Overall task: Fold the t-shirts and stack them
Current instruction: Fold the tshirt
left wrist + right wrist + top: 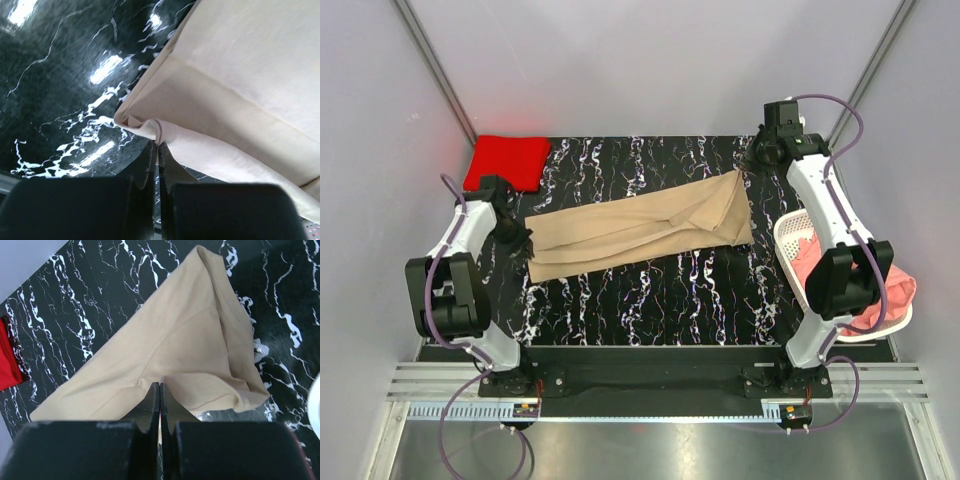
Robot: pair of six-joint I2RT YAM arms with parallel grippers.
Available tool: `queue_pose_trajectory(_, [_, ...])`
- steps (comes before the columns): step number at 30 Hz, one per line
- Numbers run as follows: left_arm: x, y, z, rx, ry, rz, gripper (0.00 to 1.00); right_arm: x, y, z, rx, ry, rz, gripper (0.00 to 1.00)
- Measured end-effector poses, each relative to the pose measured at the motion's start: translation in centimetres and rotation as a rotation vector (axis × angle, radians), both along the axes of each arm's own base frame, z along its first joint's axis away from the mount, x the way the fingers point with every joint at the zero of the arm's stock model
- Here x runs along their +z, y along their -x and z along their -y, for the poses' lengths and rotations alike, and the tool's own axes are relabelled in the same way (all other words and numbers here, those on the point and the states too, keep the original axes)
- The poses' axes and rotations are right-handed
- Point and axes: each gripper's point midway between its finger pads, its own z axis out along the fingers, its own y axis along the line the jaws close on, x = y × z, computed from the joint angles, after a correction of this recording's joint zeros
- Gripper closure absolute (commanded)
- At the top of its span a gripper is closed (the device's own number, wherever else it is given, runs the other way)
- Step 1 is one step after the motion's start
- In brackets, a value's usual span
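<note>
The left gripper (158, 145) has its jaws pressed together on a small bunched fold at the edge of the tan t-shirt (240, 75). In the left wrist view the cloth puckers right at the fingertips, low in the centre of the frame. From there the shirt spreads to the upper right, with a stitched seam crossing it. In the top view this gripper (523, 238) sits at the left end of the tan t-shirt (640, 228).

The right gripper (160, 386) also has its jaws together. Its tips show against the tan t-shirt (170, 345) in the right wrist view, but I cannot tell whether they touch or pinch the cloth. In the top view it (761, 158) sits in the upper right, just beside the shirt's far right corner.

The tan t-shirt lies as a long folded band across the middle of the black marbled table (650, 300), running from lower left to upper right, with its right end wider and creased.

The red t-shirt (507, 162) lies folded in the upper left corner of the table, apart from the tan one. A sliver of it shows at the left edge of the right wrist view (7, 357).

At the right edge of the top view, the salmon-pink t-shirt (895, 295) lies crumpled in the white lattice basket (788, 240) and spills over its right rim. The right arm partly hides it.
</note>
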Motion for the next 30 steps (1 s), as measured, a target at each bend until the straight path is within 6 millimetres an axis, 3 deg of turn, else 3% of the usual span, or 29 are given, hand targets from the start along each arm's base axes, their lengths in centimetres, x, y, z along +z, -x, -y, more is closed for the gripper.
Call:
queue_pose_trajectory(7, [0.4, -1.9, -0.3, -0.002, -0.002, 0.005, 1.0, -0.8, -2.4, -0.6, 0.034, -0.002, -0.007, 1.0])
queue_pose_trajectory(24, [0.6, -2.1, -0.4, -0.032, -0.009, 0.01, 1.0, -0.7, -1.6, -0.3, 0.07, 0.013, -0.011, 1.0])
queue_pose_trajectory(30, [2.0, -3.5, -0.6, -0.034, -0.017, 0.055, 1.0, -0.5, -1.9, 0.3, 0.057, 0.01, -0.005, 1.0])
